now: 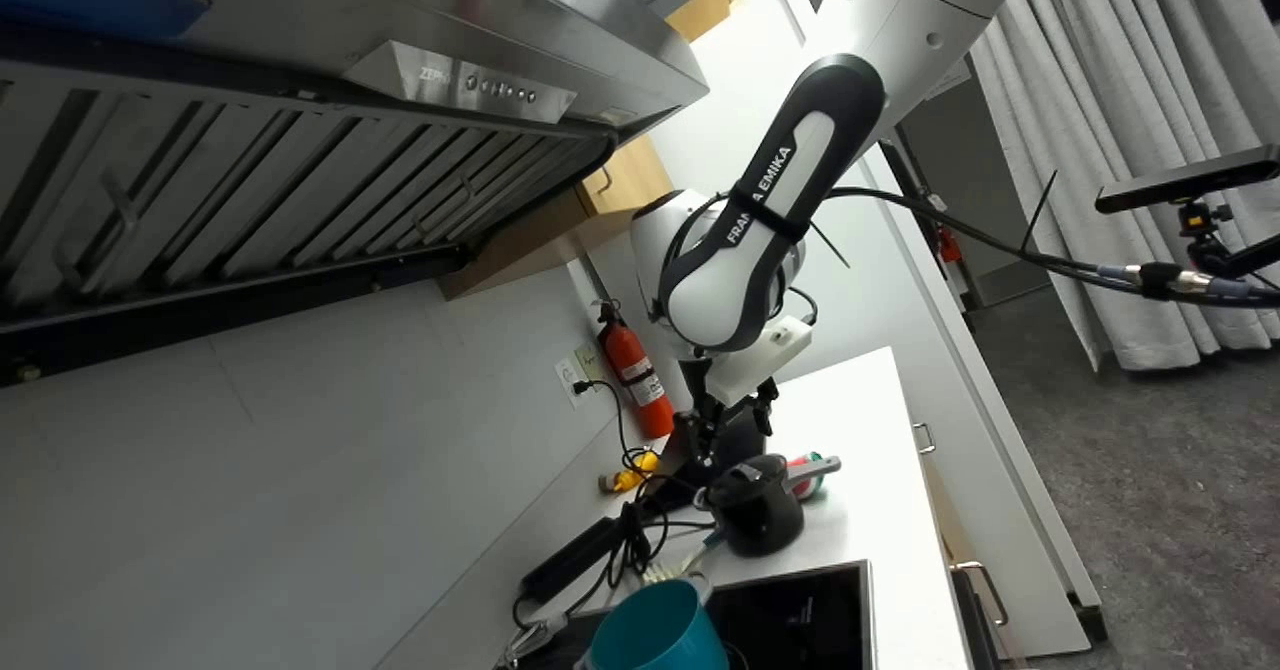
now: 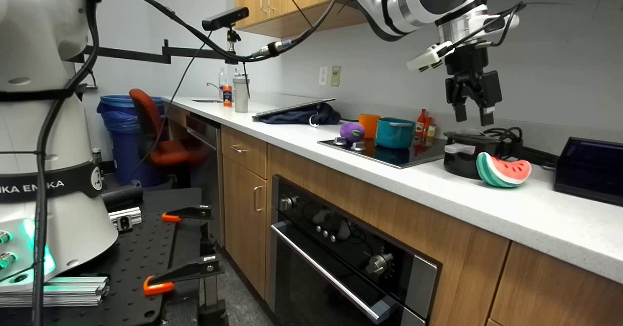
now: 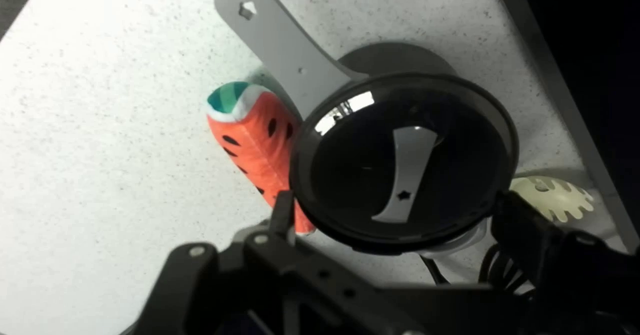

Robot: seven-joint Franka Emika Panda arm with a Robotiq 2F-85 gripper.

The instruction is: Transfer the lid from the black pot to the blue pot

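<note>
Black pot (image 2: 459,164) stands below the jaws; we find its see-through, grey-handled lid (image 3: 405,162) seated on top. We note the gripper (image 2: 473,115) spread wide, above the lid and apart from it, with nothing in its hold. Also below the jaws, just beside the black pot, we record a plush watermelon slice (image 2: 504,170). Well apart from the jaws, we log the open-topped blue pot (image 2: 395,135), standing on the black cooktop (image 2: 419,158).

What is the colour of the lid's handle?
The lid's handle is grey; it shows best in the wrist view.
</note>
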